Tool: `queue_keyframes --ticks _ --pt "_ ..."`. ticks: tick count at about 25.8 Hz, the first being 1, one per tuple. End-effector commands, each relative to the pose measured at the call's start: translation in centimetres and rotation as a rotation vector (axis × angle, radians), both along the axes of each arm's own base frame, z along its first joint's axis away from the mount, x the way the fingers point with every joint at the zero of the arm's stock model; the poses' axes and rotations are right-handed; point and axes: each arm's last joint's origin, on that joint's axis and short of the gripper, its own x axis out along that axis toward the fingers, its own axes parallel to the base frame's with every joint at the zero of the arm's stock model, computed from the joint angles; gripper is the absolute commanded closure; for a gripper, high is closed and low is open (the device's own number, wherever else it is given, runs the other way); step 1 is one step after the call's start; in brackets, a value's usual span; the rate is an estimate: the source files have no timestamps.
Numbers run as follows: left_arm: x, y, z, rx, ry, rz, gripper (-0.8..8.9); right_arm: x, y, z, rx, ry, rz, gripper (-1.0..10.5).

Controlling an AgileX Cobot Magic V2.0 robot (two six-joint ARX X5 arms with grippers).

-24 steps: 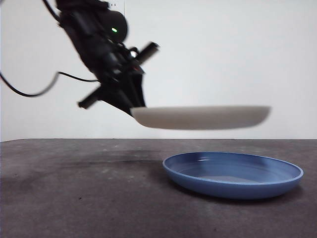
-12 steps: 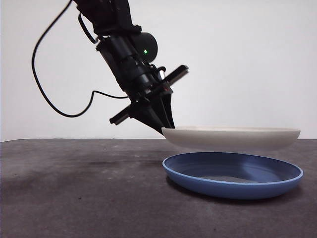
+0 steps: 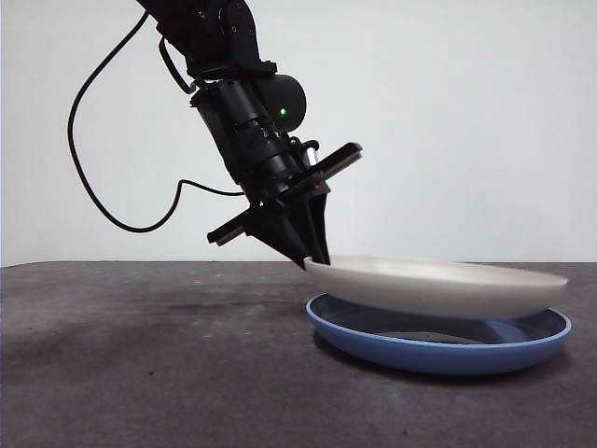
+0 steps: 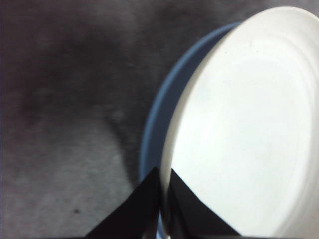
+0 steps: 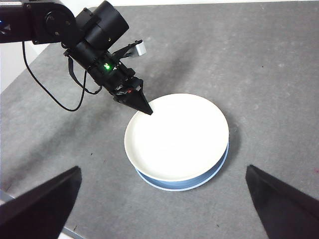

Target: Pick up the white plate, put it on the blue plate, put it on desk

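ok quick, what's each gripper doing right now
Left gripper: shut on the rim of the white plate, holding it tilted over the blue plate.
Right gripper: open, holding nothing, up above the desk.

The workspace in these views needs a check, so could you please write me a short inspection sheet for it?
Surface: desk, dark grey, matte, speckled.
Job's things: white plate tilted over blue plate, far edge low in it.
Clutter: nothing seen.
Grippers: left gripper shut on white plate's rim; right gripper open, high above the desk.
Cables: black cable looping from the left arm.
Surroundings: plain white wall.
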Motion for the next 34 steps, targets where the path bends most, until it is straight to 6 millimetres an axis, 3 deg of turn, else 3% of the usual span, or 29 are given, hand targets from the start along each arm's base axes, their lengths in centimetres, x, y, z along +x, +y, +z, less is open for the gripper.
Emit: queue_keyframes --ticks 1,21,34 --pt "0.4 -0.7 -0.2 -0.003 -0.018 -0.016 8.04 -0.2 0.0 0.5 -0.005 -0.027 0.009 3.6" --pt "0.1 -1.9 -1.3 0.001 -0.031 -0.067 8.0 -0.2 0.0 0.4 -0.007 -0.015 0.01 3.6" --pt "0.3 -1.9 -0.4 -0.006 -0.044 -0.074 3.79 -0.3 0.0 0.4 -0.009 -0.013 0.01 3.6"
